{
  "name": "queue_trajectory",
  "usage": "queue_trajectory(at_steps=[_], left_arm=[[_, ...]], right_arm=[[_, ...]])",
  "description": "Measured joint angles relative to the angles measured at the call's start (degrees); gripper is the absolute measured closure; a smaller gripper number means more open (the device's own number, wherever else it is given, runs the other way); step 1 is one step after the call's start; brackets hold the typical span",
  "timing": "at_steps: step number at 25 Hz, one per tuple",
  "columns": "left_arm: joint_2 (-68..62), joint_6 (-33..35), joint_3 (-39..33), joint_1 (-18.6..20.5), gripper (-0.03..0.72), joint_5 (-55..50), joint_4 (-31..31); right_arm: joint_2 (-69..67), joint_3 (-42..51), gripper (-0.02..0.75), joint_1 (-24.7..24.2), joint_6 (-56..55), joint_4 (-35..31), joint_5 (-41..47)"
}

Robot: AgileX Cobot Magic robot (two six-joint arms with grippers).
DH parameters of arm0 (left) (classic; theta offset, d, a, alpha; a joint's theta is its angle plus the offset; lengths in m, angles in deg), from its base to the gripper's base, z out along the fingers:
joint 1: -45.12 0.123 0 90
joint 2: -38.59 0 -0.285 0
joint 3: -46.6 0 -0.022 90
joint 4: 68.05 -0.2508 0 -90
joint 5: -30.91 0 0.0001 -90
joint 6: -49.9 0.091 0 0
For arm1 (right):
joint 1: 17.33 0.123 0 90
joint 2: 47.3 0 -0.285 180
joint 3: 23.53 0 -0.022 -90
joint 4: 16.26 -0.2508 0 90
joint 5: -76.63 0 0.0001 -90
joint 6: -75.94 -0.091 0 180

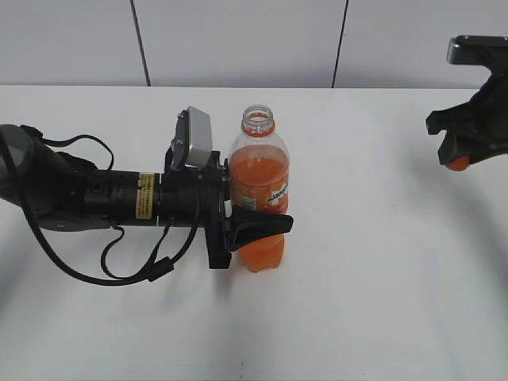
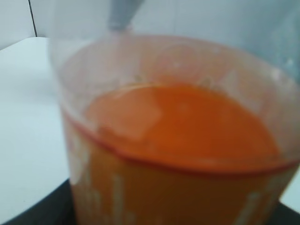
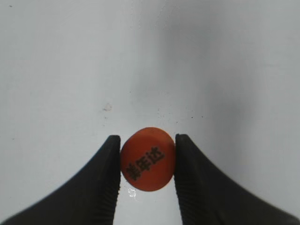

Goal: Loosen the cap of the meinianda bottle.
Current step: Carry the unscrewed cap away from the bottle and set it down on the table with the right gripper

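left gripper (image 1: 258,225) grips bottle (image 1: 259,190) mid-table | right gripper (image 3: 147,161) pinches cap (image 3: 147,159), seemingly aloft

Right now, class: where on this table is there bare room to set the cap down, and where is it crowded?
Free: the white table between the bottle and the right gripper, which holds the cap, and the front strip. Crowded: left of the bottle, where the left gripper and its cables lie.
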Motion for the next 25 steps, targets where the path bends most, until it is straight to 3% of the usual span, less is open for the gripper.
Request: queue_trajectory(at_steps=[8,25], left_arm=[[0.00,0.00,0.00,0.00,0.273,0.00,0.00],[0.00,0.00,0.00,0.00,0.273,0.02,0.00]], right_arm=[[-7.88,2.42,0.471,-1.16,-1.69,-1.50,-6.24],[-12.64,2.48,0.467,-1.16,-3.28,-1.84,-8.89]])
